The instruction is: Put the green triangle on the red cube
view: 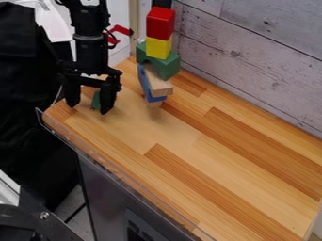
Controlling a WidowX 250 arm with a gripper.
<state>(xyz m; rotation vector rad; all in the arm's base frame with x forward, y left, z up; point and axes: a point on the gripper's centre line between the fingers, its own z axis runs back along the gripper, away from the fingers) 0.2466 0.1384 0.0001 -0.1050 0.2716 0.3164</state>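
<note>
Green triangle (96, 100) was down at the left corner of the counter (239, 188), set in a little from the edge and between the gripper's fingers (108, 100). The gripper (89, 108) was open, tips pointing down, fingers spread wider than the triangle, with the finger toward the counter's middle being the closer one. Can't tell if that finger touched it. As for the arm (91, 42), it came in from the top edge, upper left, and hung pretty much straight down over that corner.

Over toward the wall side, near the counter's far corner, stood a kinda wonky tower. Red cube (161, 22) was on top, then a yellow block (158, 47), then a green block (165, 65) sitting tilted. Under those were a plain wood block (156, 84) and a blue piece (144, 84), both slanted, plus a bit of pale wood (154, 103) at the bottom. Grey plank wall (252, 56) ran along the back edge, and a clear strip (119, 173) lined the front one.
</note>
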